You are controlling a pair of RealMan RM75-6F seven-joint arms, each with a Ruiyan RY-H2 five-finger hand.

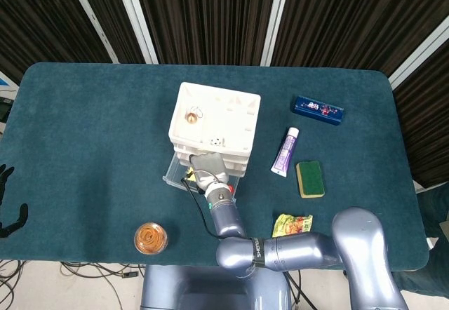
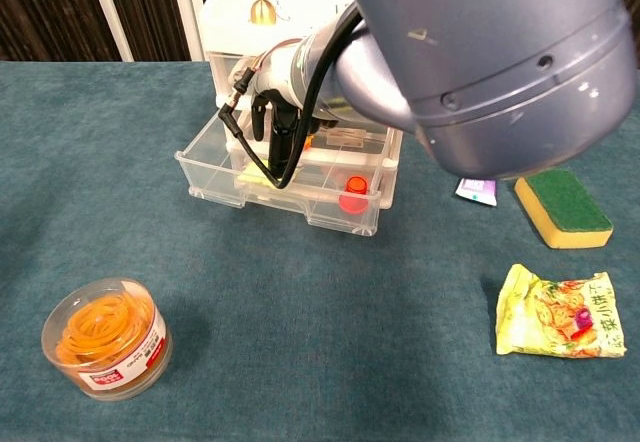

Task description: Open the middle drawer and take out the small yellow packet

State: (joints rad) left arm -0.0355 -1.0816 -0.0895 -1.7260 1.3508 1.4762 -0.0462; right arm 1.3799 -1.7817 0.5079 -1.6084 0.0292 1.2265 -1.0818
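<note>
The white drawer cabinet [image 1: 214, 124] stands mid-table with its bottom drawer [image 2: 215, 177] pulled out toward me. A small yellow packet [image 2: 254, 174] lies in the drawer's left part, and a red object [image 2: 350, 190] lies in its right part. My right hand [image 2: 281, 140] reaches down into the drawer, dark fingers extended and their tips at the yellow packet; the frames show no grip on it. In the head view the right hand [image 1: 204, 167] covers the drawer's middle. My left hand [image 1: 14, 219] shows only as dark spread fingers at the far left edge, holding nothing.
A tub of rubber bands [image 2: 105, 337] stands near the front left. A yellow-green snack bag [image 2: 560, 312], a sponge [image 2: 562, 207], a purple tube [image 1: 285, 151] and a blue box [image 1: 317, 110] lie to the right of the cabinet. A small bell [image 2: 263, 7] sits on the cabinet top.
</note>
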